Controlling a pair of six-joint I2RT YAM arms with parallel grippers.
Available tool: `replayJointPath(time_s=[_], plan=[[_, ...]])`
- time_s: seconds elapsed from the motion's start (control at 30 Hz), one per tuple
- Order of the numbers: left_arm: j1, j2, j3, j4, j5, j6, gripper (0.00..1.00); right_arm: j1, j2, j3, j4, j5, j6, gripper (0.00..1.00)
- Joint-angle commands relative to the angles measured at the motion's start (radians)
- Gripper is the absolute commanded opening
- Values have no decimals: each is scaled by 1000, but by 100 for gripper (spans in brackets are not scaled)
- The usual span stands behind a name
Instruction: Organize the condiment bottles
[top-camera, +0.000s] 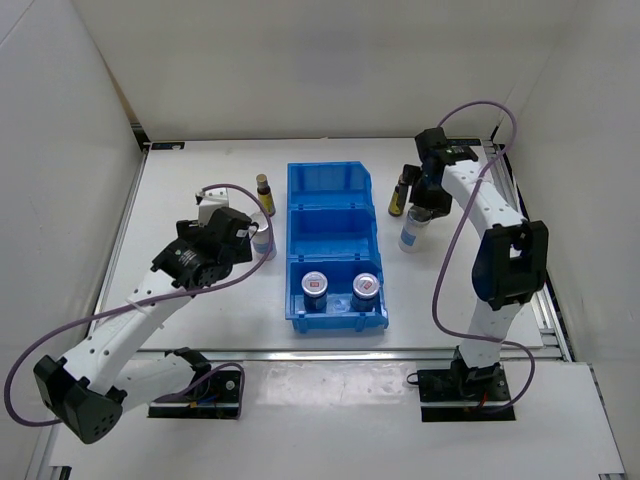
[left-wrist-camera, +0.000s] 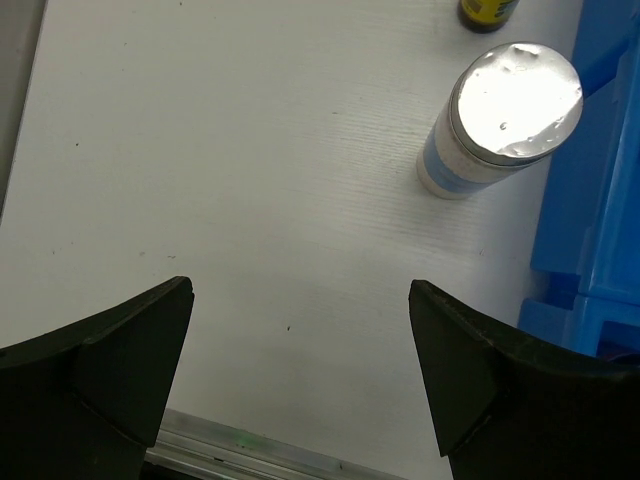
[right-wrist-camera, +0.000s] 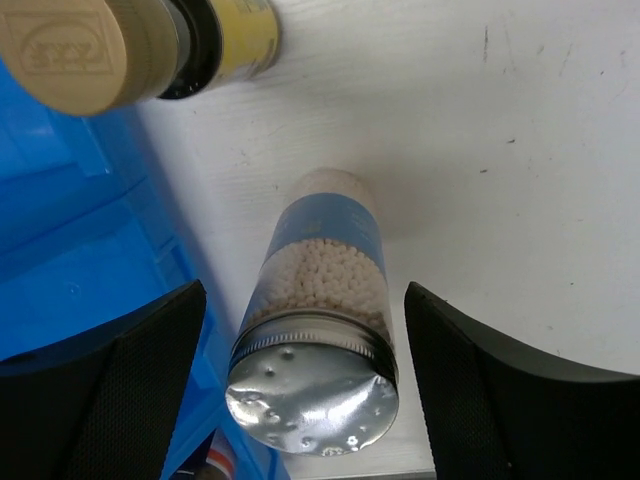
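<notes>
A white cylinder bottle (right-wrist-camera: 325, 300) with a silvery top stands on the table between my right gripper's (right-wrist-camera: 305, 385) fingers, with a gap on each side; that gripper is open. An amber yellow-labelled bottle (right-wrist-camera: 140, 45) stands just beyond it. From above, the right gripper (top-camera: 425, 212) hangs over this white bottle (top-camera: 411, 238), beside the amber one (top-camera: 400, 196). My left gripper (left-wrist-camera: 300, 370) is open and holds nothing, a short way from a second white cylinder (left-wrist-camera: 505, 120). Another amber bottle (top-camera: 264, 190) stands behind that. Two silver-lidded jars (top-camera: 316, 285) (top-camera: 366, 288) sit in the bin's near compartment.
The blue three-compartment bin (top-camera: 336, 215) lies between the arms; its middle and far compartments hold nothing. Its wall (right-wrist-camera: 70, 250) is close on the left of the right gripper, and its edge (left-wrist-camera: 600, 200) is right of the left gripper. White walls enclose the table.
</notes>
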Motion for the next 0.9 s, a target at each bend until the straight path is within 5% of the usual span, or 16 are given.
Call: replayJointPath(time_s=[0.0,0.1,0.47,0.7,0.87], plan=[[15,-1,26,13,-8,10,100,9,-33,-15,-12,-26,19,80],[15,-10,26,13,-8,10,100,9,-44,-38,-12,-26,19,73],[15,-1,26,13,-8,10,100,27,-237,56,-98,169,71,20],[15,-1,26,13,-17,10,100,88,-299,103,-58,-33,48,1],[15,8,26,13,-17,10,100,209,-216,132,-36,-101,28,0]])
